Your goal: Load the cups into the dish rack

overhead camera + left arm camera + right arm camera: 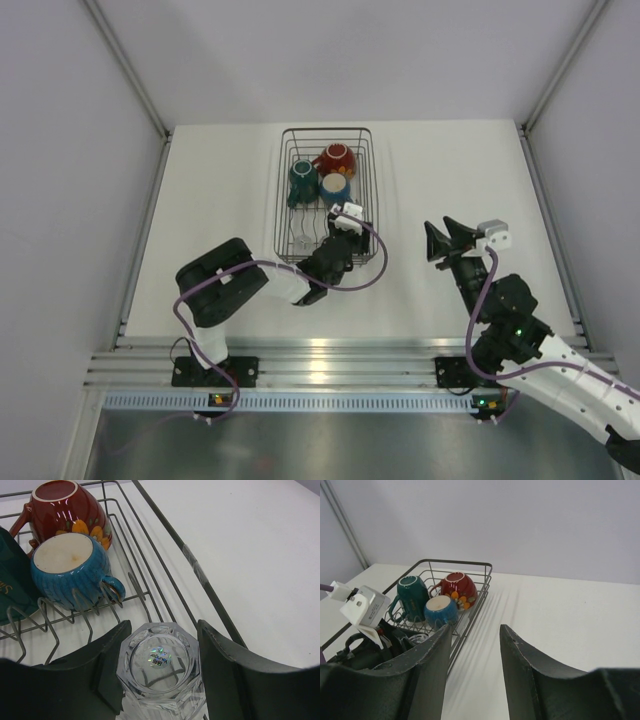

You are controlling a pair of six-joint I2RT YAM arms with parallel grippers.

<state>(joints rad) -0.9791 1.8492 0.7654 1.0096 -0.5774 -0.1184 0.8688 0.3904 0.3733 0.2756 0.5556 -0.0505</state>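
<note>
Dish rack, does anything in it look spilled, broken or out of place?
Nothing broken or spilled. The red cup, blue cup and teal mug lean inside the dish rack, none fallen out. Small oddities: a faint brownish smudge on the blue cup's pale face, and a shiny sticker on the clear glass held by the left gripper.

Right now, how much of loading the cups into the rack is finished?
Done: teal mug, red cup and blue cup sit in the dish rack. In hand: left jaws grip a clear glass over the rack's near end. Left: setting it down; anything beyond that I cannot tell.
</note>
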